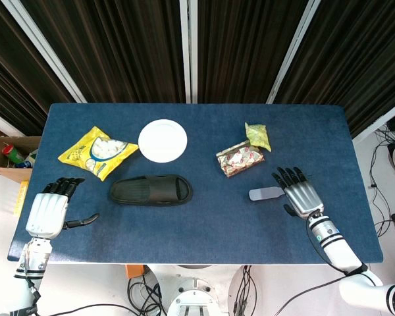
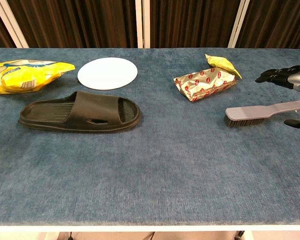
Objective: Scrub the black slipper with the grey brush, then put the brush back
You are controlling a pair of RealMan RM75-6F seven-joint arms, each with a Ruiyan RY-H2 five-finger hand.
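The black slipper lies flat on the blue table left of centre, its toe pointing right. The grey brush lies on the cloth at the right, bristles down, with its handle running under my right hand. That hand's fingers are stretched out above the handle and the thumb sits below it; no grip shows. My left hand hovers at the table's left edge, fingers apart and thumb out, holding nothing, well left of the slipper.
A white plate sits behind the slipper. A yellow snack bag lies at the back left. A red-patterned packet and a small yellow-green packet lie behind the brush.
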